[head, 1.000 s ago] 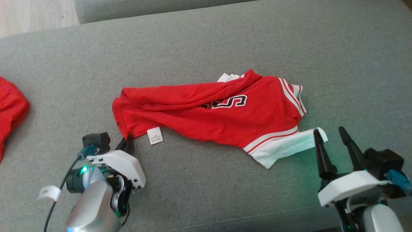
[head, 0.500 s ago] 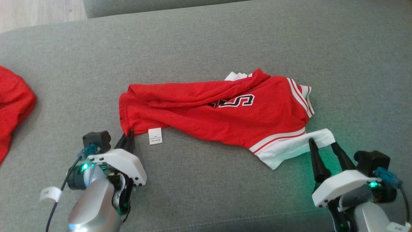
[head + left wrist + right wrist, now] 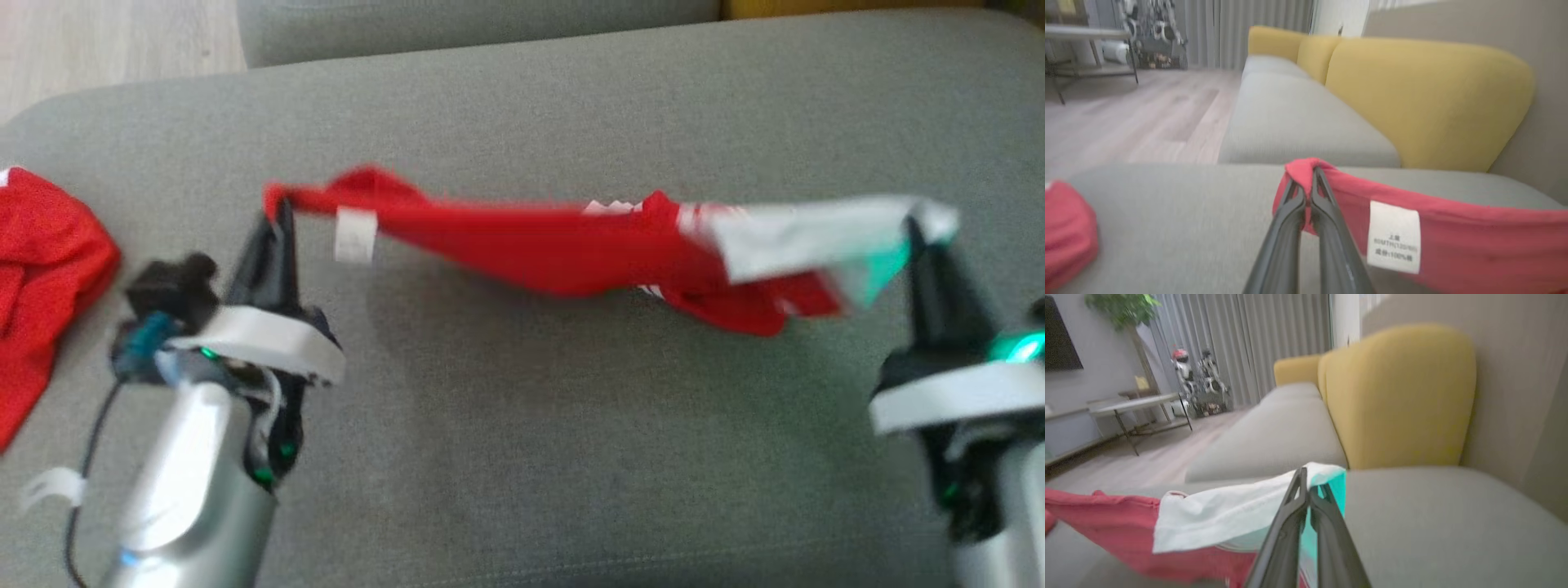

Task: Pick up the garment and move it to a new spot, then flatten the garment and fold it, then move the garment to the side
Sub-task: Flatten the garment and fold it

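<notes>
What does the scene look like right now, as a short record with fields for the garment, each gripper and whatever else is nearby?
garment: red garment with white trim, strung between both grippers, sagging in the middle, apparently raised above the grey sofa cushion
left gripper: shut on the garment's red corner, beside the white care label
right gripper: shut on the garment's white edge
nearby: another red cloth lying on the cushion to the robot's left
image quality: head view motion-blurred
</notes>
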{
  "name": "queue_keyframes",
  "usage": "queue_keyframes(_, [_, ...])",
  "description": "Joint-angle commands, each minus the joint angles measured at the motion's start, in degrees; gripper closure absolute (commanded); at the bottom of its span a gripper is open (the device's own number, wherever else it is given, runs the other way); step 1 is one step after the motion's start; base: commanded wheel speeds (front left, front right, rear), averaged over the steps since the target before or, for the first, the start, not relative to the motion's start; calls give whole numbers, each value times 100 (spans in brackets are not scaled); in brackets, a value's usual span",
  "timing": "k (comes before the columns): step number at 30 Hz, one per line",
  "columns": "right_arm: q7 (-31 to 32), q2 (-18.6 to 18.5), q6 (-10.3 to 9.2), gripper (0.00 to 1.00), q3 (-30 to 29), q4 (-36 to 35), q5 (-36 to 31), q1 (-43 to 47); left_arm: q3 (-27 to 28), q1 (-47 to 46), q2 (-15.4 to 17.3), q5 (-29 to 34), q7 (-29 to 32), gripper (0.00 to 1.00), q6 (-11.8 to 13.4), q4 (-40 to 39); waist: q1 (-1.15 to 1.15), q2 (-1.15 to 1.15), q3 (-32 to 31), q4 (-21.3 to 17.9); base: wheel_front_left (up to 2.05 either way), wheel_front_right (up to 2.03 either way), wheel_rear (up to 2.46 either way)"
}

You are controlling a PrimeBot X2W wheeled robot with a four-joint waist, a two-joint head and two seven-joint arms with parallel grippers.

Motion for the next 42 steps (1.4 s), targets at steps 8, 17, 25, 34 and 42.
queue_keyframes(8, [342, -688, -5, 100, -128, -1349, 180, -955, 329, -224, 548, 223, 425, 100, 281, -2309, 0, 0, -338, 96, 0, 0, 0])
queue_keyframes(17, [761, -1074, -5, 100, -365, -2044, 194, -1876, 415, -617, 872, 264, 1237, 100, 380, -3670, 0, 0, -727, 180, 0, 0, 0])
queue_keyframes(25, [1084, -1217, -5, 100, -334, -2061, 357, -2328, 446, -758, 947, 201, 1539, 100, 433, -4054, 0, 0, -840, 193, 0, 0, 0])
queue_keyframes(34, [1125, -1233, -5, 100, 26, -1379, 671, -2807, 327, -1110, 785, -80, 1365, 100, 181, -3355, 0, 0, -614, 195, 0, 0, 0])
queue_keyframes(42, [737, -1261, -5, 100, 811, 275, 1136, -4424, 203, -2446, 540, -195, 912, 100, -244, -1702, 0, 0, -165, 242, 0, 0, 0])
